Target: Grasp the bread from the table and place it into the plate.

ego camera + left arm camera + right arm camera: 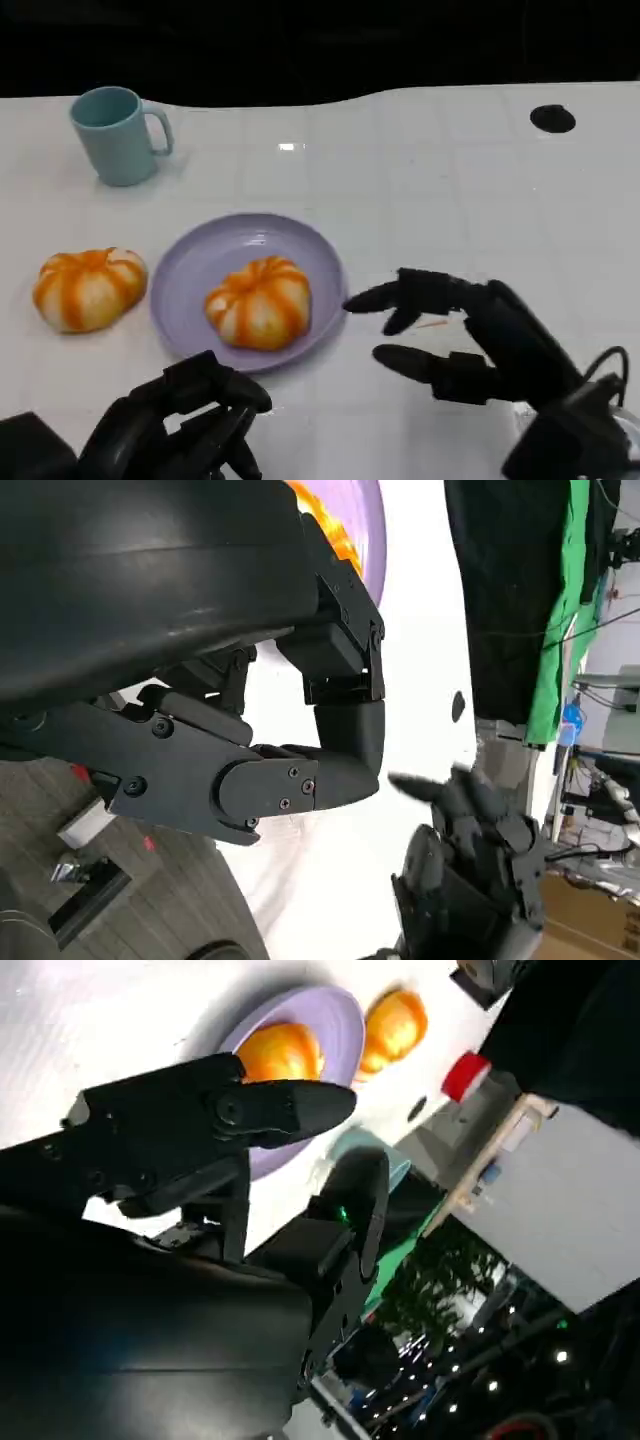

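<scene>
On the white table (420, 190) we see two orange-striped breads: one bread (259, 302) already lies in the purple plate (190, 270), only a touch to the near right of its centre, and the second bread (89, 288) rests on the table just beside the plate's left rim, apart from it. Our right hand (450, 335) is just to the right of the plate, above the table, with the fingers partly open and nothing between them; the fingertips (360, 299) point at the plate rim. Our left hand (190, 420) is low at the near edge, in front of the plate, fingers curled and nearly closed, and it holds nothing. We judge that one placing is done, and the bread on the left is what remains, if it also must go in. The risk from here is mainly on the plate: the free room is on its far left part, so a second bread put down carelessly could push the first one against the rim or roll out itself. Also the left hand must pass close to the plate rim to reach the bread, and a touch could slide the plate. A light blue mug (120, 135) stands well behind, at the far left, and a dark round spot (552, 118) is at the far right; neither stands in the way.
</scene>
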